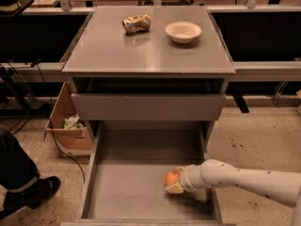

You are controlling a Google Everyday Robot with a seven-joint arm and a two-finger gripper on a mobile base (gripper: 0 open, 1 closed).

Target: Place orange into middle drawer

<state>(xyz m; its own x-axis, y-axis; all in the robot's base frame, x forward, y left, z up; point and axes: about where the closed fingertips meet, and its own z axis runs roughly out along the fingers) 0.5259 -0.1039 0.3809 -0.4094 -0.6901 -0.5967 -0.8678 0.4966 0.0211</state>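
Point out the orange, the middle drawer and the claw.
orange (171, 177), camera view, centre of its skin.
middle drawer (127, 182), camera view, bare grey floor.
claw (174, 182), camera view, between its fingertips, over the drawer's right side, releasing the orange.

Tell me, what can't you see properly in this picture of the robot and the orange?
Camera view:
- Underside of the orange: hidden by the claw, which is releasing it low in the right front of the middle drawer, so whether it touches the floor is unclear.
- Drawer's front edge: cut off by the picture's bottom edge.
- Robot arm: cut off at the right edge.
- Person: only a leg and shoe show at the left edge.
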